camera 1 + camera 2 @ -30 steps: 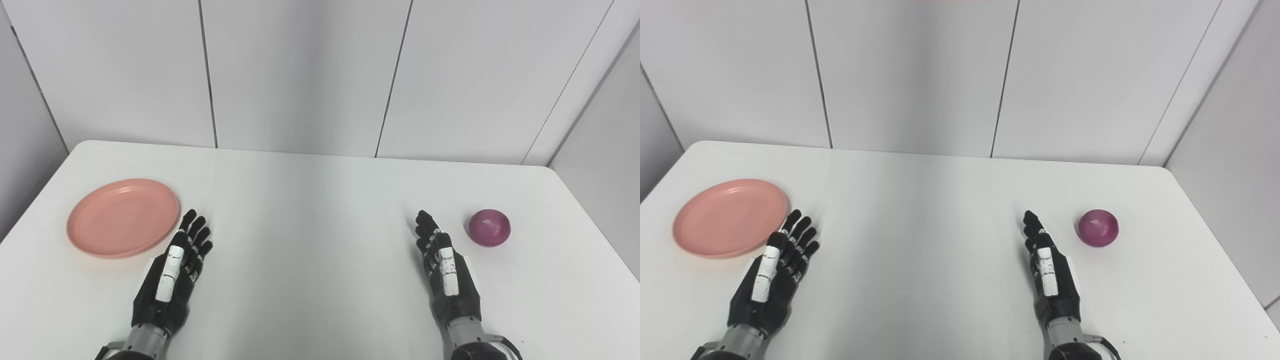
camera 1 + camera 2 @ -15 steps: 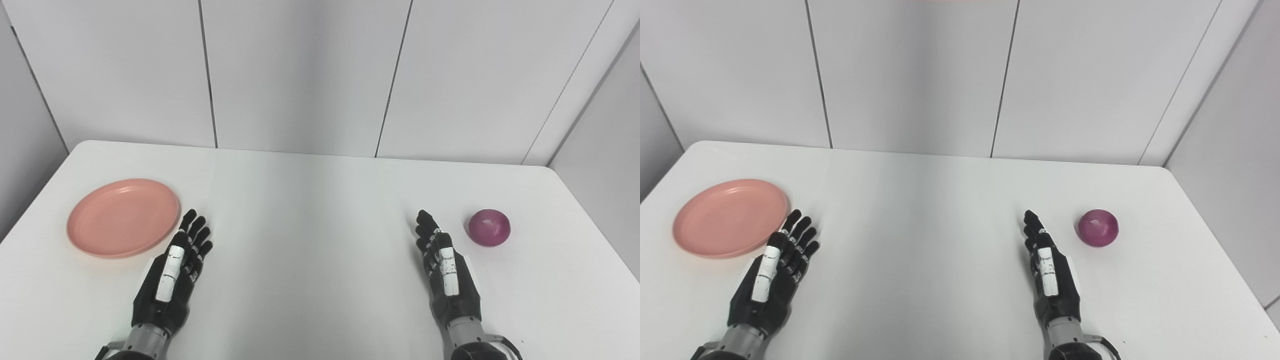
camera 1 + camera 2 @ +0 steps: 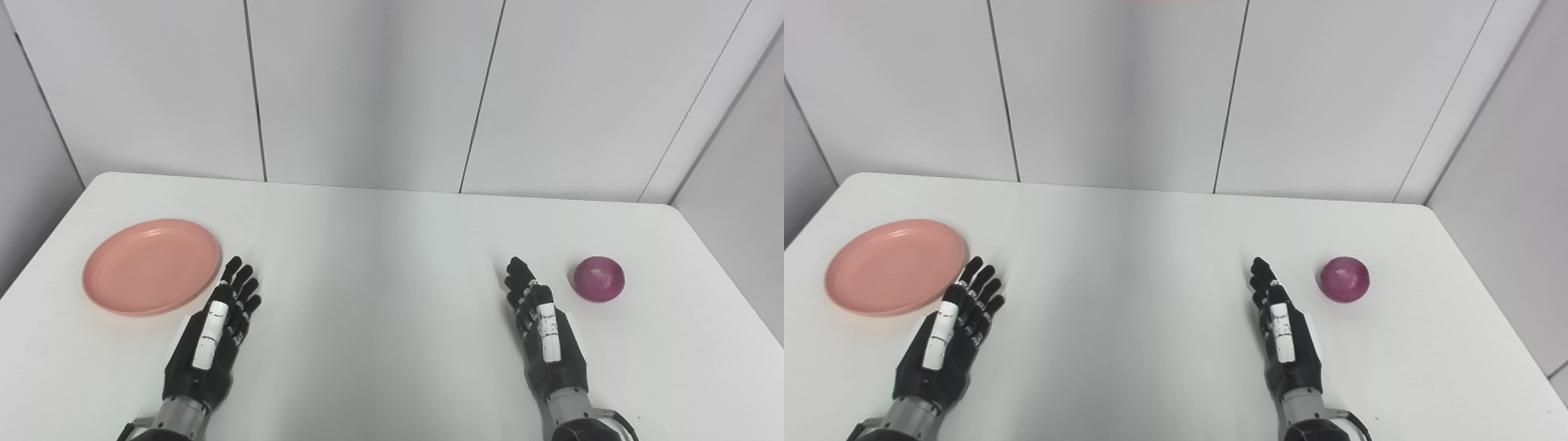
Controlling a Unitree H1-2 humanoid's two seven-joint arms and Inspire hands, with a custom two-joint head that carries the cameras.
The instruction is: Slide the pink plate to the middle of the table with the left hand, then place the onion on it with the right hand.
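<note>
The pink plate (image 3: 151, 266) lies empty on the left side of the white table (image 3: 380, 257). My left hand (image 3: 211, 334) rests open on the table just right of the plate's near rim, fingers stretched forward, not touching it. The purple onion (image 3: 599, 278) sits on the table at the right. My right hand (image 3: 545, 327) rests open, fingers straight, a short way left of the onion and apart from it. Both hands hold nothing.
White wall panels (image 3: 367, 92) stand close behind the table's far edge. The table's left edge runs just beyond the plate, and its right edge lies a little past the onion.
The right hand has not moved. The left hand, the plate and the onion have not moved.
</note>
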